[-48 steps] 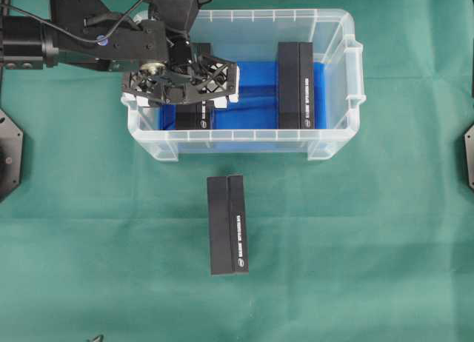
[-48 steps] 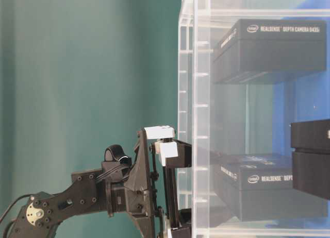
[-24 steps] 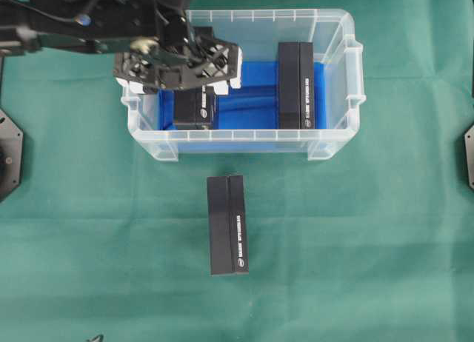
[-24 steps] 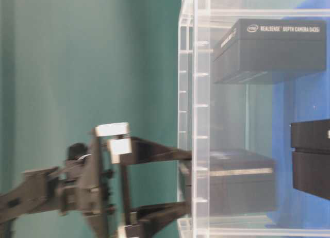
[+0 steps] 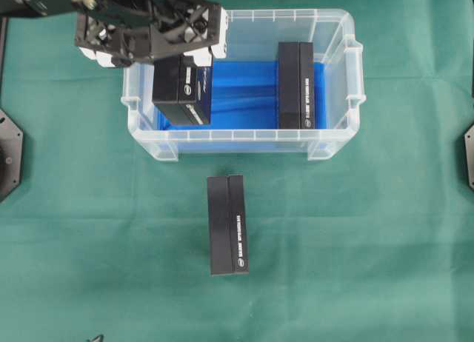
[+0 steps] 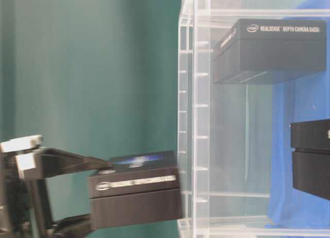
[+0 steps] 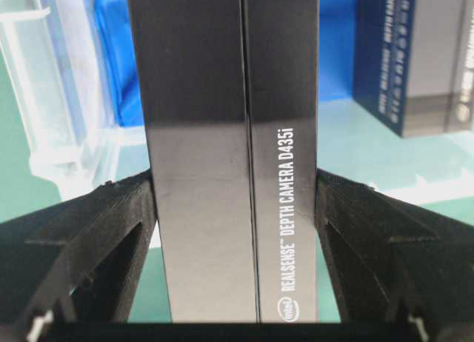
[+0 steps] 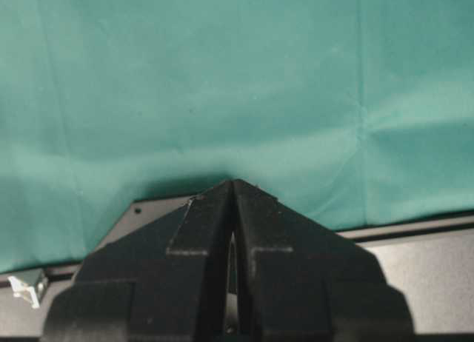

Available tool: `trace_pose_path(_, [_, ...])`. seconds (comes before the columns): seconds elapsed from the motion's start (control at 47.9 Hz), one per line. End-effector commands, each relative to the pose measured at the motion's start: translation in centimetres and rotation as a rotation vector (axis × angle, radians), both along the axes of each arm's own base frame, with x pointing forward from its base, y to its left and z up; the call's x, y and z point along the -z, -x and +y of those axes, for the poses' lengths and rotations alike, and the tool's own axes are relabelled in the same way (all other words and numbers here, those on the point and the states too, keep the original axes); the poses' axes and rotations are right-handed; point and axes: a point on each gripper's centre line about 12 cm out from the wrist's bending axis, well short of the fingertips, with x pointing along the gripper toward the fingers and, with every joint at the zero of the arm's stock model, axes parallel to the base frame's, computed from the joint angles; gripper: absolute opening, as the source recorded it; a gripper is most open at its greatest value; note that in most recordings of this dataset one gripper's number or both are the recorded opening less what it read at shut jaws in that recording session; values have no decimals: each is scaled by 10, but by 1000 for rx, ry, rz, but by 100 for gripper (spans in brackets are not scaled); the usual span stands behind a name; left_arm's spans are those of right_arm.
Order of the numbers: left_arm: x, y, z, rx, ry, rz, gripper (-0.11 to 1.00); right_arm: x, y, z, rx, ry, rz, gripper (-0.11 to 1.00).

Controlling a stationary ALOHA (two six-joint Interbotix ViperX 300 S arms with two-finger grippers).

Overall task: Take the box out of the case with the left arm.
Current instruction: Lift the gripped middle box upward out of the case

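The left end effector (image 5: pixel 181 49) gripped the box (image 5: pixel 181 90) lengthwise, lifted above the case's (image 5: pixel 348 68) left end.

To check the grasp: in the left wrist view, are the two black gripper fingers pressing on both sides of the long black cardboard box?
Yes, the fingers touch both sides of the long black cardboard box between them.

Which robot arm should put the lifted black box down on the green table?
Left. Its tool already grips the box, raised above the case. The right tool is shut, empty, elsewhere.
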Motion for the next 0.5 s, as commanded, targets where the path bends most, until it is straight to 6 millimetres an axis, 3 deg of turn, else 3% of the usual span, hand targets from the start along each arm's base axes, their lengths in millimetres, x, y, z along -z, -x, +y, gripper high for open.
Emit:
trace_pose_path(0.0, [-32,7,-1,-1,-16,-67,64,-3,-2,0,1,0,-9,2])
trace_pose_path(0.251, [-53,10,-3,-1,-16,-75,64,-3,-2,0,1,0,-11,2])
trace_pose_path(0.48, [-52,12,-2,-6,-18,-67,64,-3,-2,0,1,0,-9,2])
